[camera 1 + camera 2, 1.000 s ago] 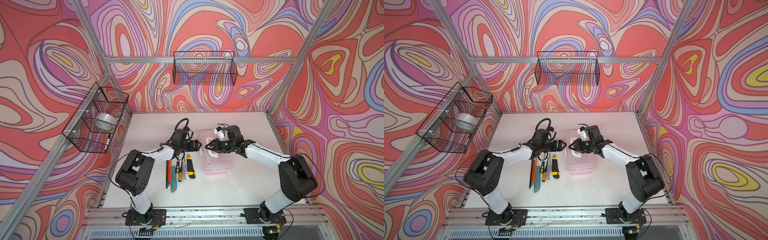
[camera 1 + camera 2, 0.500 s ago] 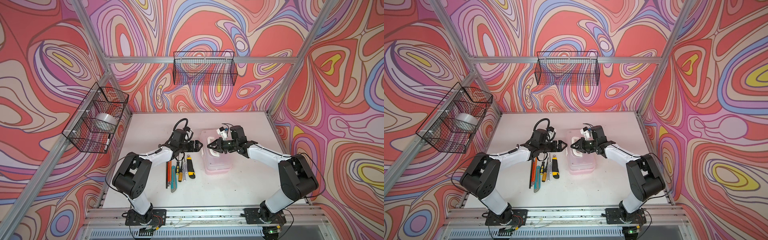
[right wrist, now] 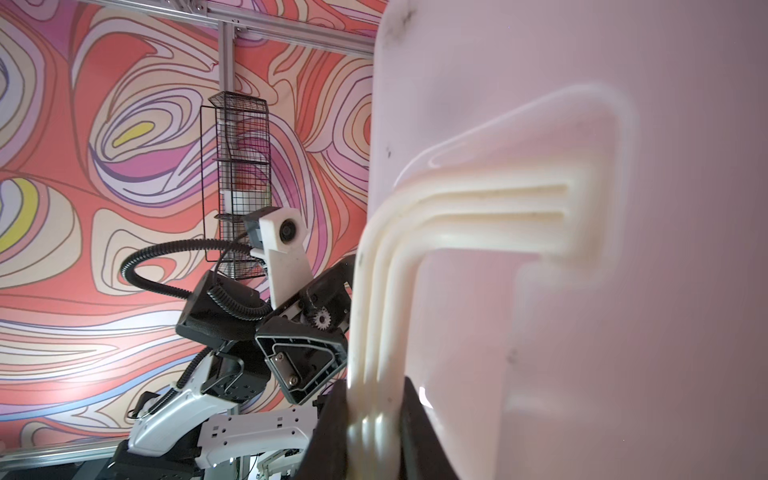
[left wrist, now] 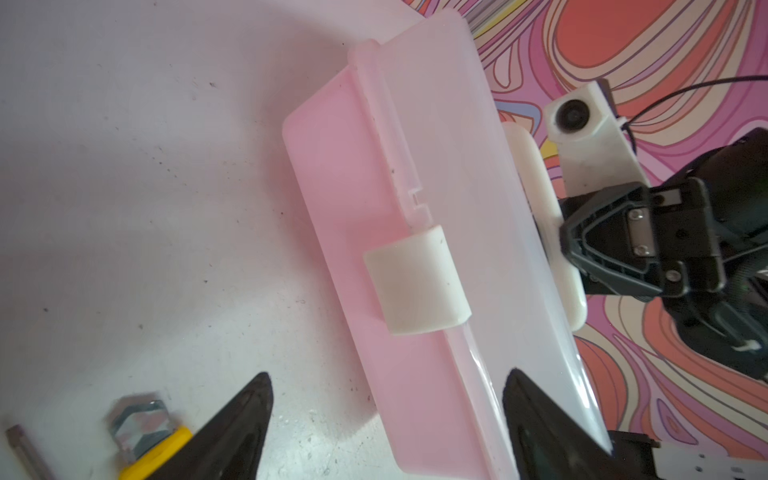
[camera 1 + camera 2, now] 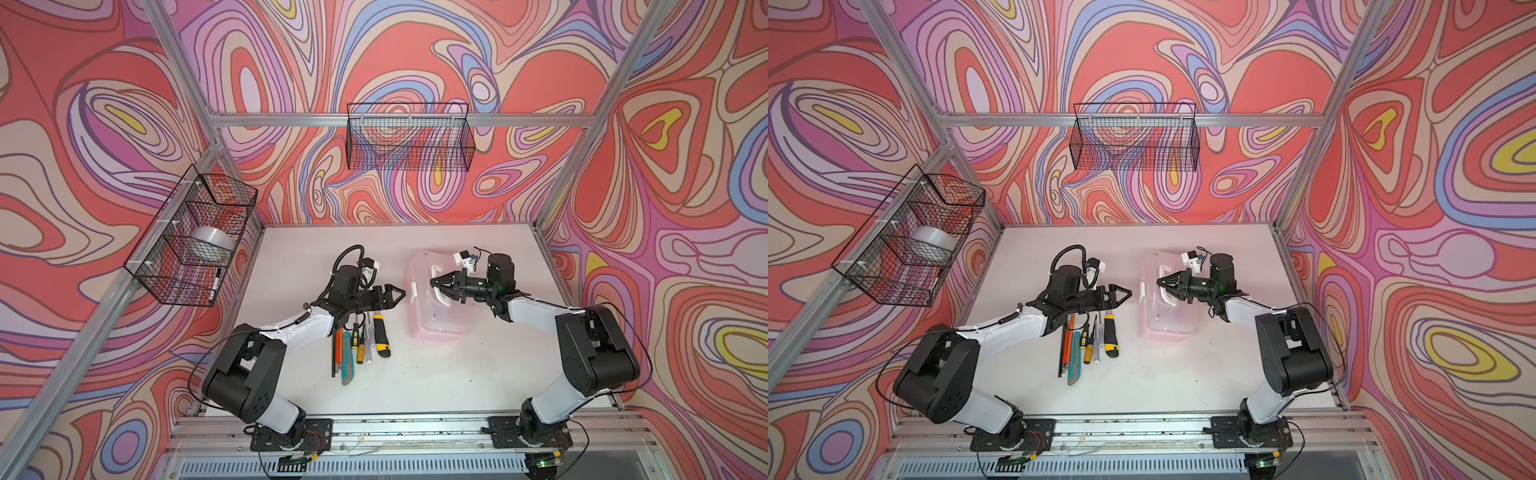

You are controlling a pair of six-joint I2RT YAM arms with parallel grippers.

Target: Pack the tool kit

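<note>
Pink case (image 5: 440, 320), handle (image 3: 374, 311) in right tool (image 3: 372, 411)

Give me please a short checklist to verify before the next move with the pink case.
1. Right gripper holds white handle: ok, fingers shut on it.
2. Left gripper ready: ok, fingers open, facing the latch.
3. Latch released: cannot tell.
4. Lid open: not ok, it lies closed on the case.
5. Tools packed: not ok, yellow-black knife and teal knife lie on the table.
</note>
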